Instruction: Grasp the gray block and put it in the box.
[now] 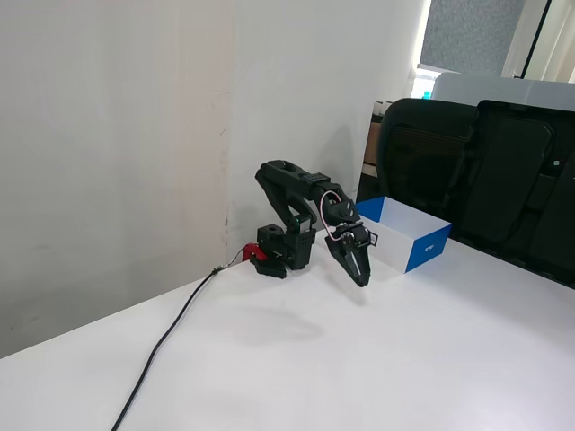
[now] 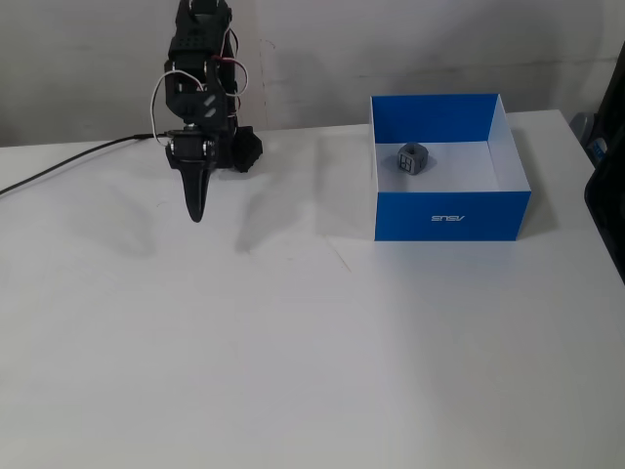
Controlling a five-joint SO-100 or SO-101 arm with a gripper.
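The gray block (image 2: 412, 159) lies inside the box (image 2: 451, 215), on its white floor toward the back left, its dark window mark facing the camera. The box has blue end walls and white side walls and floor; in a fixed view it stands behind the arm (image 1: 422, 251), and the block is hidden there by its wall. My black gripper (image 2: 196, 209) hangs point-down over the bare table, well to the left of the box, with its jaws together and nothing in them. It also shows in a fixed view (image 1: 362, 277), just in front of the box.
The arm's base (image 1: 283, 251) sits against the wall with a red part beside it. A black cable (image 1: 166, 346) runs from it across the white table. Black chairs (image 1: 485, 180) stand behind the box at the table's far edge.
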